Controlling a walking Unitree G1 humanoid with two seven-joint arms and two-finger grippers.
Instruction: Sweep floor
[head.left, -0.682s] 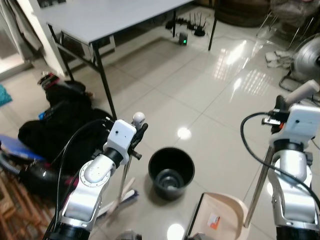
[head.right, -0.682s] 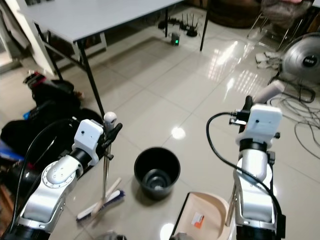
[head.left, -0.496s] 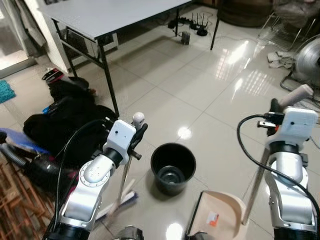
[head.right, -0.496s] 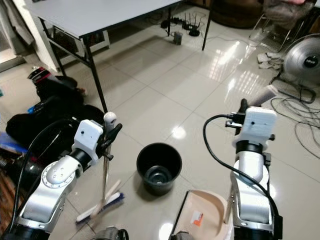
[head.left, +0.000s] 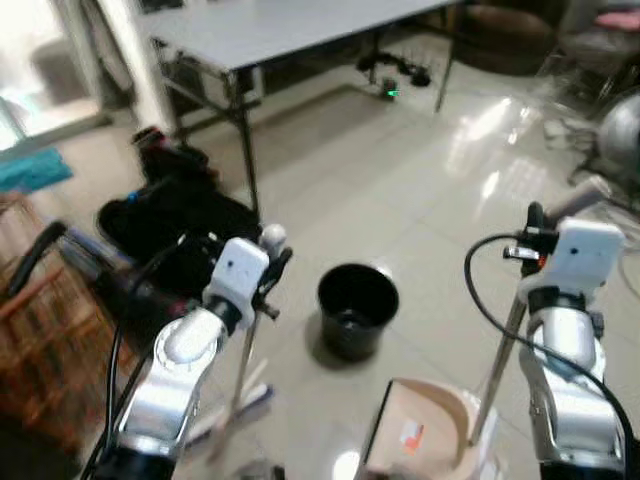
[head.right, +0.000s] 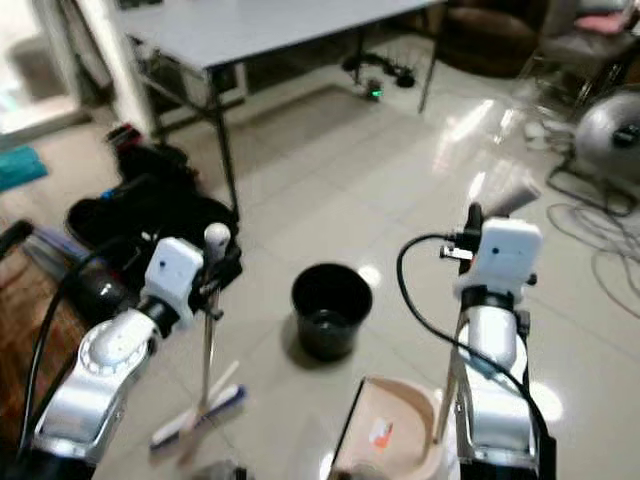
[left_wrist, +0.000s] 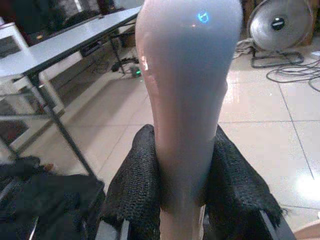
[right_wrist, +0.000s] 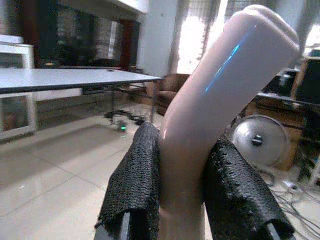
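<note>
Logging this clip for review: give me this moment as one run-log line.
left gripper: shut on broom handle | right gripper: shut on dustpan handle | dustpan on floor | black bucket between arms

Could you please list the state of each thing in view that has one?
Broom: upright, head on the floor, handle held.
Dustpan: resting on the floor, handle upright.
Black bin: upright, open-topped.
Left gripper: shut on the broom handle.
Right gripper: shut on the dustpan handle.
</note>
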